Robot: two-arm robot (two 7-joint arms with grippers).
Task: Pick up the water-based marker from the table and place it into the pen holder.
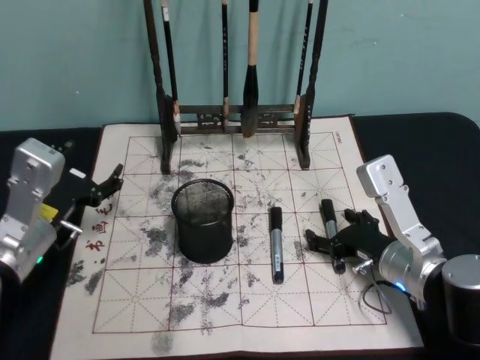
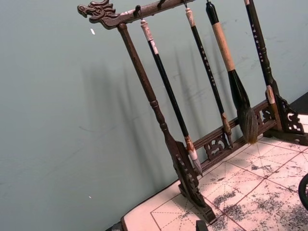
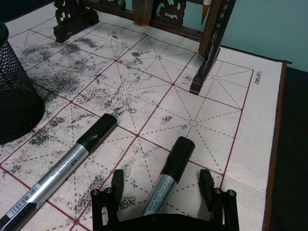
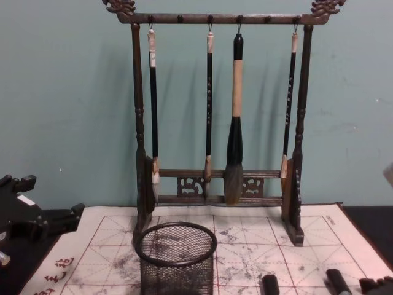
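Right hand [image 3: 161,182] wide open astride right marker [image 3: 175,156], no grip; second marker [image 1: 277,244] beside; one pen holder [image 1: 202,229]; four brushes [image 4: 236,123] on rack [image 4: 138,123]; left hand [image 1: 109,184] parked at mat [image 1: 330,150] edge

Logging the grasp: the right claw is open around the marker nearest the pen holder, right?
No: the right claw is open around the marker farther from the pen holder, as the right wrist view shows. The left claw sits idle at the mat's left edge.
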